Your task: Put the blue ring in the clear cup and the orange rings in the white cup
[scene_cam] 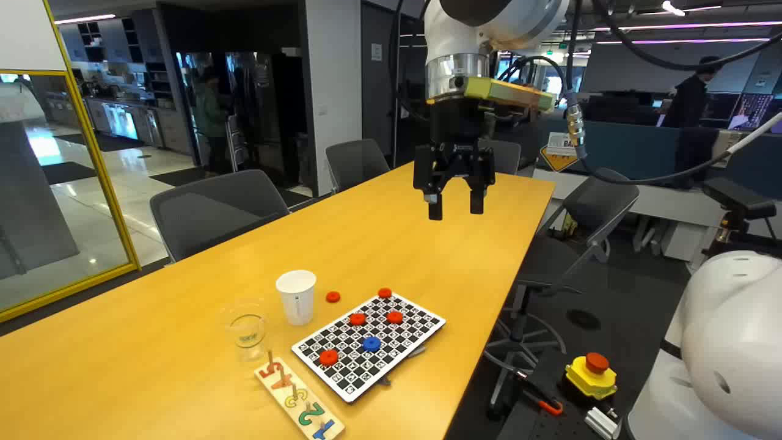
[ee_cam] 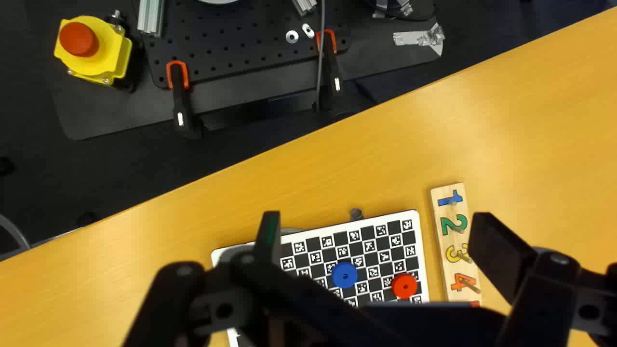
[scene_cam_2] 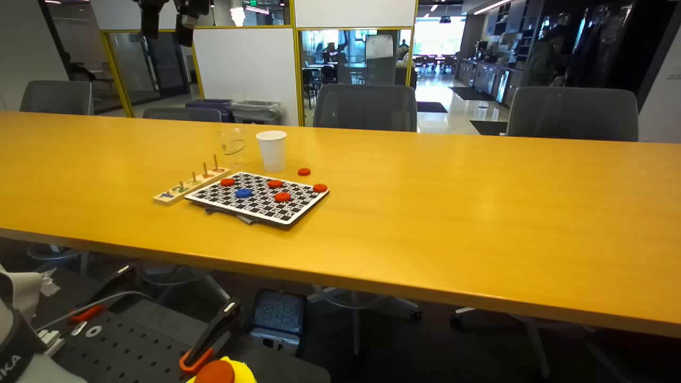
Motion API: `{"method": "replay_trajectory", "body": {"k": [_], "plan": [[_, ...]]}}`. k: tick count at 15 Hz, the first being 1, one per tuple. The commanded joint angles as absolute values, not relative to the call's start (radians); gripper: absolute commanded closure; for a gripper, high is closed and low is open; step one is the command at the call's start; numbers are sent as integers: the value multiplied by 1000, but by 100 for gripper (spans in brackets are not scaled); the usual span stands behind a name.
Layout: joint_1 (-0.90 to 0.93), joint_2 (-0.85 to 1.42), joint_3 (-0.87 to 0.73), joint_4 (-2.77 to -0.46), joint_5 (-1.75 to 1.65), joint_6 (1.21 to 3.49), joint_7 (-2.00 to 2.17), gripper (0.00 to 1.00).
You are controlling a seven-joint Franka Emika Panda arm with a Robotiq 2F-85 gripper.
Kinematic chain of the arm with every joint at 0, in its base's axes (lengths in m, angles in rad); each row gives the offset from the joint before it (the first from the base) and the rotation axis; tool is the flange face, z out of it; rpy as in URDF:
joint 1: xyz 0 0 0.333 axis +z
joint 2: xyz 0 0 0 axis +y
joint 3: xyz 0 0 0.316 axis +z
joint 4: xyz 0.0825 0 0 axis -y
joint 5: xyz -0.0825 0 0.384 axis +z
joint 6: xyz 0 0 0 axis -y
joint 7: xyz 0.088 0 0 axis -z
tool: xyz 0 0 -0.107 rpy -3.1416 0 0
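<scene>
Here, in an exterior view, can see the gripper raised over the table, with jaws spread wide apart. Well apart from it, find the white cup and, just beside that, the clear cup, both upright on the table. Near them, make out a checkered board bearing the blue ring near the middle and four of the orange rings, one of these at the far corner. Count a fifth on the table, just off the long edge facing the cups. Alongside the board's near short edge, notice a wooden strip with pegs and coloured numbers. In an exterior view, catch just the gripper's fingertips, likewise apart, and the board lying nearer the table's near edge than the far one, with a grey piece sticking out from underneath. Beyond the far edge, see grey chairs and bins. In the wrist view, find the fingers wide apart, with the blue ring, one of the orange rings and most of the strip in sight between them, and part of the board hidden behind the gripper. Past the table's edge, spot a red button on a yellow box and two clamps.
</scene>
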State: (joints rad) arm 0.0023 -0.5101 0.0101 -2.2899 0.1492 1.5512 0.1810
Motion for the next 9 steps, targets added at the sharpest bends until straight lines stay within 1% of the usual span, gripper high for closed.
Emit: {"method": "replay_trajectory", "body": {"k": [1,7,9], "plan": [[-9,-510,19,-2284,152,1549,177,0],[-9,-514,19,-2280,152,1549,177,0],[-10,-511,20,-2306,146,1585,168,0]]}}
